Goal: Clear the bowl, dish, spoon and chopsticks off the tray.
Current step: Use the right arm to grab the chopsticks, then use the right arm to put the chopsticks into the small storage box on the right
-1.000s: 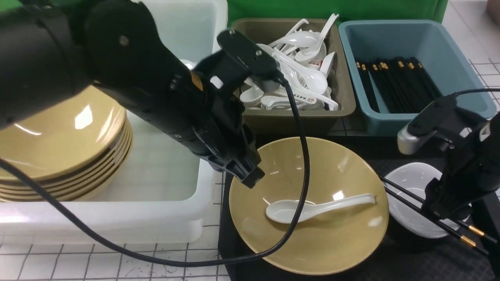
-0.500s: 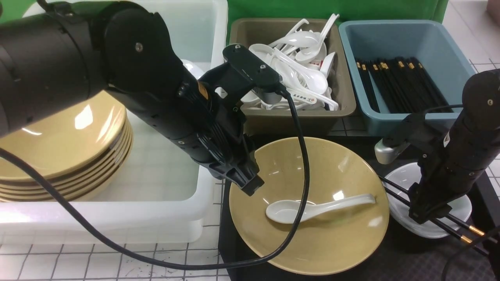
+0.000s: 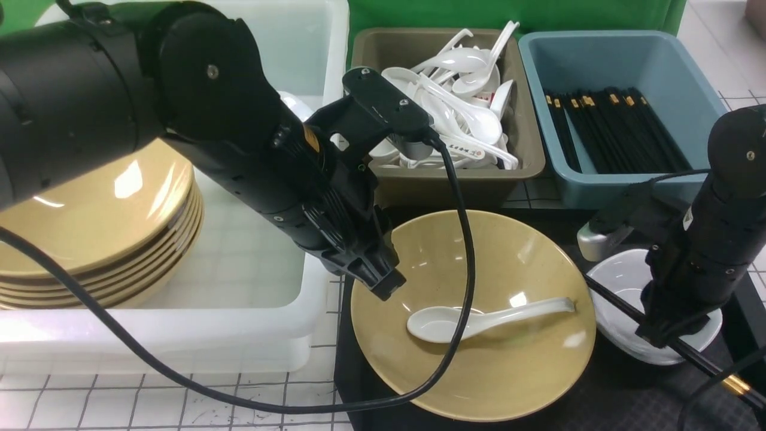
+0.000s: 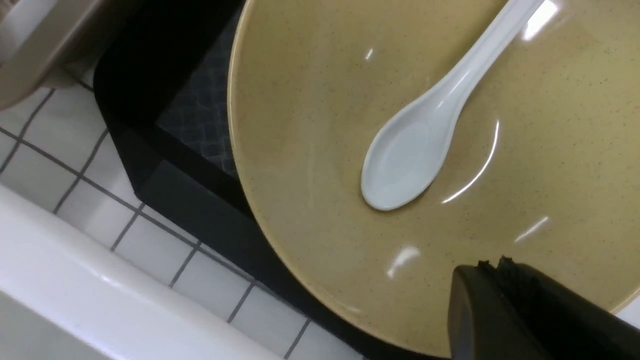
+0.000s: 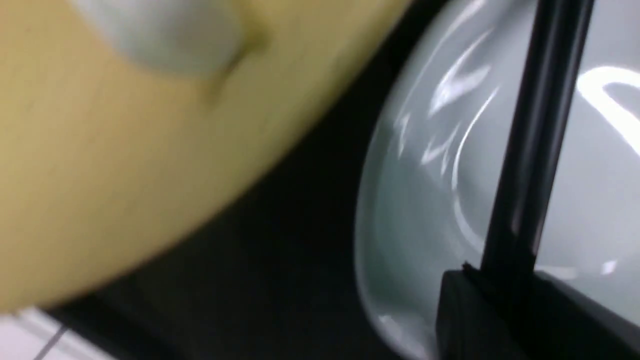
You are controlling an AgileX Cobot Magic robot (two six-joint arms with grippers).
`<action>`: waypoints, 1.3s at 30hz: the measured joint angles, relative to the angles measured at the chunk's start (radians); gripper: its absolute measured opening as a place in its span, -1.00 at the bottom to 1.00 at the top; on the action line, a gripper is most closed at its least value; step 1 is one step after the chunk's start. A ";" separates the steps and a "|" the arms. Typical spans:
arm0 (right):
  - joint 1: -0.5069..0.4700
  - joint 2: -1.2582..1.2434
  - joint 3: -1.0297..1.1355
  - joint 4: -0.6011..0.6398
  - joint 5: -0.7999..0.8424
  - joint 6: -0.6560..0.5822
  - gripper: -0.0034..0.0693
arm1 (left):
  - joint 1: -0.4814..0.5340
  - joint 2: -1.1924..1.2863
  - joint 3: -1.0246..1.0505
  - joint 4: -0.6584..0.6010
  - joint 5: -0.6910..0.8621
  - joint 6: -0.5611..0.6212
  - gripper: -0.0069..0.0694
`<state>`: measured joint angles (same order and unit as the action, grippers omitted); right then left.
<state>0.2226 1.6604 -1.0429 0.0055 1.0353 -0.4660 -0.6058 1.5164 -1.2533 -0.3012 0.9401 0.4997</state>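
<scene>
The mustard-yellow bowl (image 3: 508, 371) (image 4: 310, 100) sits on the black tray (image 3: 604, 401) with the white spoon (image 3: 479, 317) (image 4: 415, 150) lying in it. My left gripper (image 3: 386, 287) (image 4: 492, 265) hangs shut and empty just above the bowl's near-left rim. To the right, the small white dish (image 3: 622, 275) (image 5: 425, 200) carries the black chopsticks (image 3: 610, 299) (image 5: 530, 150) across its top. My right gripper (image 3: 661, 338) (image 5: 505, 280) is down over the dish, shut on the chopsticks, which now lie pressed together as one line.
A white tub (image 3: 251, 335) at the left holds a stack of yellow bowls (image 3: 90, 221). Behind the tray stand an olive bin (image 3: 455, 185) of white spoons and a blue bin (image 3: 682, 66) of chopsticks. The left arm's black cable (image 3: 464, 239) droops across the bowl.
The right gripper came down over the dish and its jaws closed around the chopsticks, drawing the two sticks together. The left arm shifted slightly, and is still moving.
</scene>
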 joint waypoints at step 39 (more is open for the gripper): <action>-0.150 0.417 -0.775 0.001 -0.273 0.499 -0.15 | 0.004 0.360 -0.604 0.034 -0.293 -0.014 -0.83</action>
<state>0.0725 2.0772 -1.8177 0.0064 0.7620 0.0330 -0.6020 1.8766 -1.8574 -0.2668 0.6473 0.4858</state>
